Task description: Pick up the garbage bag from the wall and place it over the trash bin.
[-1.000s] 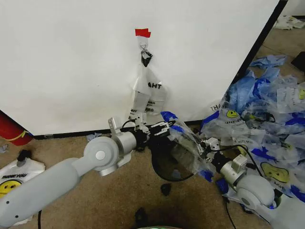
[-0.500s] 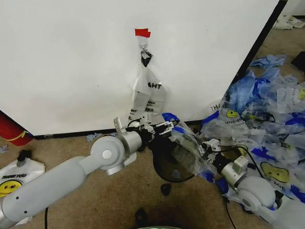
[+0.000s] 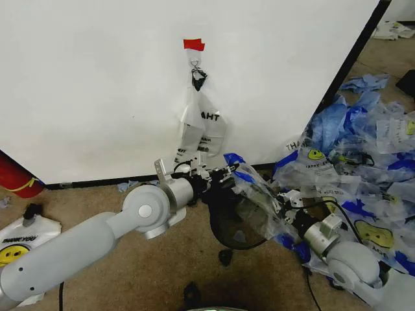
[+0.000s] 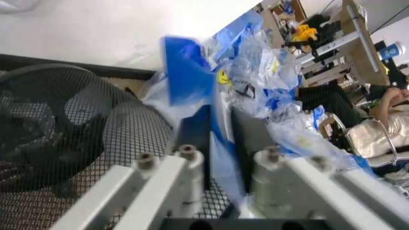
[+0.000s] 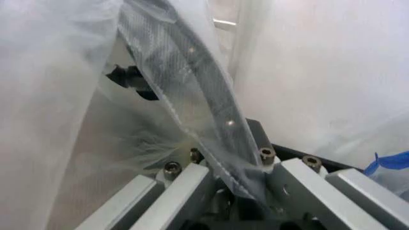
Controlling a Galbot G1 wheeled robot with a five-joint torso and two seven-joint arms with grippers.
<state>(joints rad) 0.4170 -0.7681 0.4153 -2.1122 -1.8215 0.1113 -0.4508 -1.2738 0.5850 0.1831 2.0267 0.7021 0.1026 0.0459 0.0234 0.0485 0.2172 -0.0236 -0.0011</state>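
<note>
The garbage bag (image 3: 256, 197) is held stretched at the centre of the head view, directly above the trash bin (image 3: 235, 223), with its long axis running from centre-left down toward the lower right of the frame. One blue handle strip lies between the left hand's fingers at the bin's upper-left rim; in the left wrist view the fingers (image 4: 191, 132) are still closing on that strip (image 4: 217, 120). The opposite edge of the bag is pinched in the right hand (image 3: 283, 199), lower right of centre, with clear film (image 5: 191, 91) seen trapped between its closed fingers. Both hands lie about equally near the rim, one at each side. The far rim of the bin is hidden behind the film, so whether the mouth of the bag already encloses it cannot be made out; it appears not yet seated.
</note>
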